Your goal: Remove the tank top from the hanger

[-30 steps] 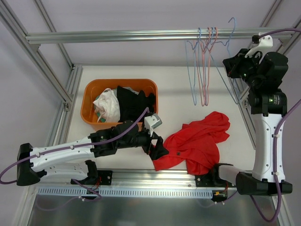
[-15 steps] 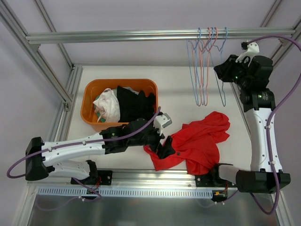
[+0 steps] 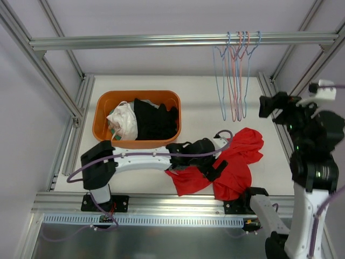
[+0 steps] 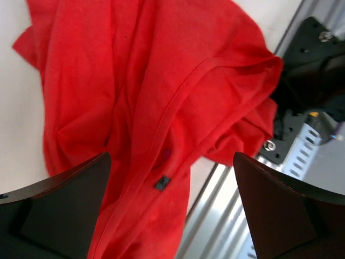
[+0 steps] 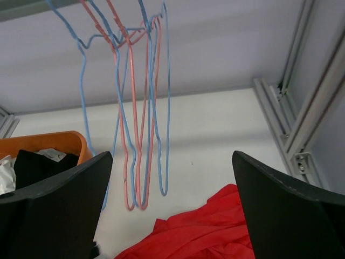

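The red tank top [image 3: 237, 162] lies crumpled on the table, off any hanger; it fills the left wrist view [image 4: 151, 97]. My left gripper [image 3: 215, 168] hovers over its near-left part, open, the two fingers [image 4: 59, 205] wide apart with cloth below them. Several blue and pink wire hangers [image 3: 235, 75] hang bare from the top rail [image 3: 161, 41]. My right gripper [image 3: 264, 106] is open and empty, to the right of the hangers and apart from them. Its wrist view shows the hangers [image 5: 137, 108] ahead and the tank top [image 5: 205, 234] below.
An orange basket [image 3: 102, 129] with white and black clothes stands at the left of the table; its rim [image 5: 54, 141] shows in the right wrist view. Aluminium frame posts [image 3: 277, 65] flank the table. The right arm's base [image 3: 253, 199] sits just beyond the tank top's near edge.
My right gripper opened and let go of the blue hanger, which now hangs with the others; the arm pulled back right. My left arm reached right, over the tank top.
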